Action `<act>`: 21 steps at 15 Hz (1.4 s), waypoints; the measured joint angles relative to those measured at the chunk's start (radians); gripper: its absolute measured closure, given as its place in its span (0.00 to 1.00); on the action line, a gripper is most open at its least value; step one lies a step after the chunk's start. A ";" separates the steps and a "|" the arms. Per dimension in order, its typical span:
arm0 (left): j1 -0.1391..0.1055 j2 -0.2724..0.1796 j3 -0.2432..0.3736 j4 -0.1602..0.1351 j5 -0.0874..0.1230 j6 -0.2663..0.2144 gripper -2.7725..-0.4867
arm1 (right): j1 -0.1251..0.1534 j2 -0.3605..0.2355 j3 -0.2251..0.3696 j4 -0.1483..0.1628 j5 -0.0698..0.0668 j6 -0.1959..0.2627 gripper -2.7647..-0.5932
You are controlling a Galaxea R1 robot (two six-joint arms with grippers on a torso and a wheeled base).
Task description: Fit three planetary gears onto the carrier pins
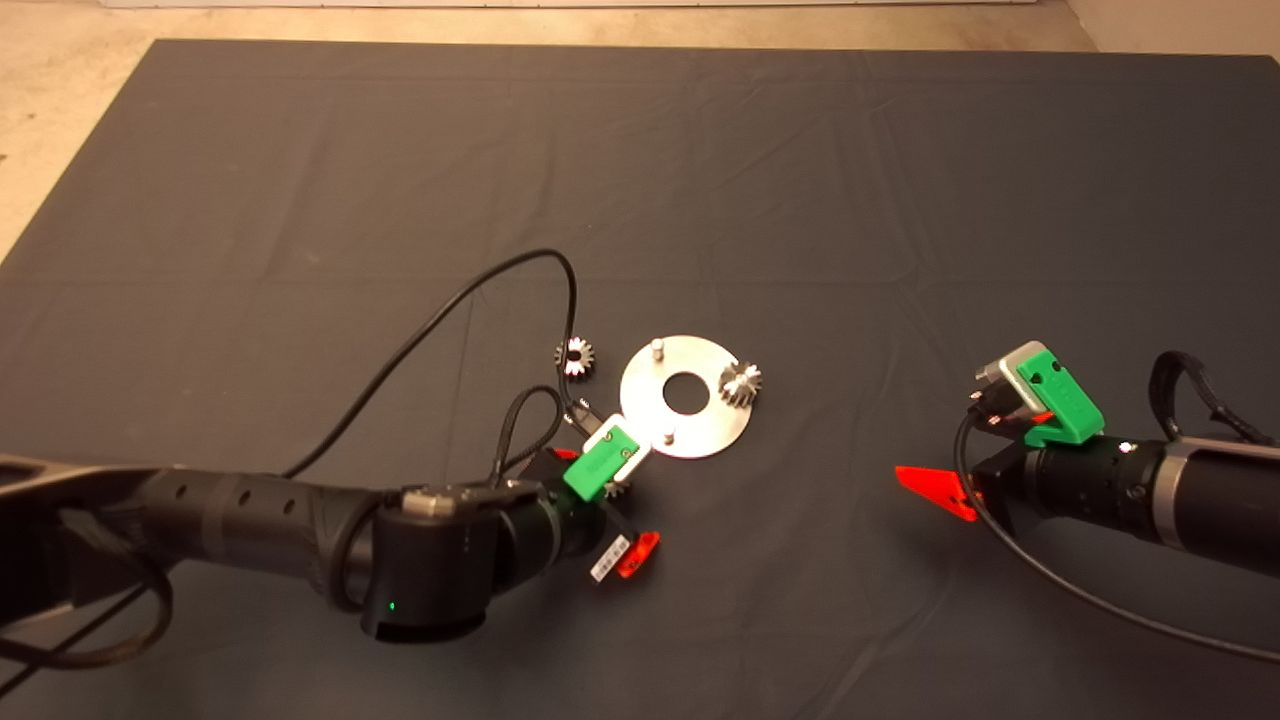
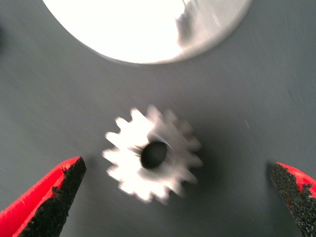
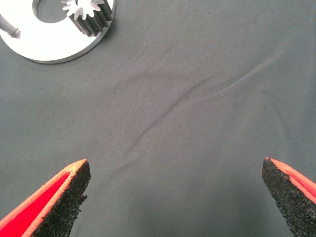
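The silver carrier disc lies mid-mat. One planetary gear sits on its right-hand pin. Two pins are bare, one at the far side and one at the near side. A second gear lies on the mat left of the disc. My left gripper is open, just near-left of the disc, straddling a third gear that lies flat on the mat, not touching it. My right gripper is open over bare mat, right of the disc; its wrist view shows the disc and the mounted gear.
A black cable loops from the left arm over the mat, left of the disc and close to the loose gear. The dark mat has creases; its far and left edges meet a pale floor.
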 joint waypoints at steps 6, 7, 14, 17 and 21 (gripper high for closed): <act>-0.054 -0.005 0.000 -0.041 0.000 0.012 0.01 | 0.000 0.000 0.000 0.000 0.000 0.000 0.08; -0.053 -0.005 0.001 -0.042 0.000 0.012 0.01 | 0.000 0.000 0.000 0.000 0.000 0.000 0.08; -0.053 -0.005 0.019 -0.042 0.000 0.012 0.05 | 0.000 0.000 0.000 0.000 -0.001 0.000 0.08; -0.037 -0.005 0.019 -0.041 0.000 0.016 0.07 | 0.000 -0.001 0.000 0.000 -0.004 0.000 0.08; -0.034 -0.007 0.019 -0.040 0.000 0.016 0.14 | 0.000 -0.001 0.000 0.000 -0.004 0.000 0.08</act>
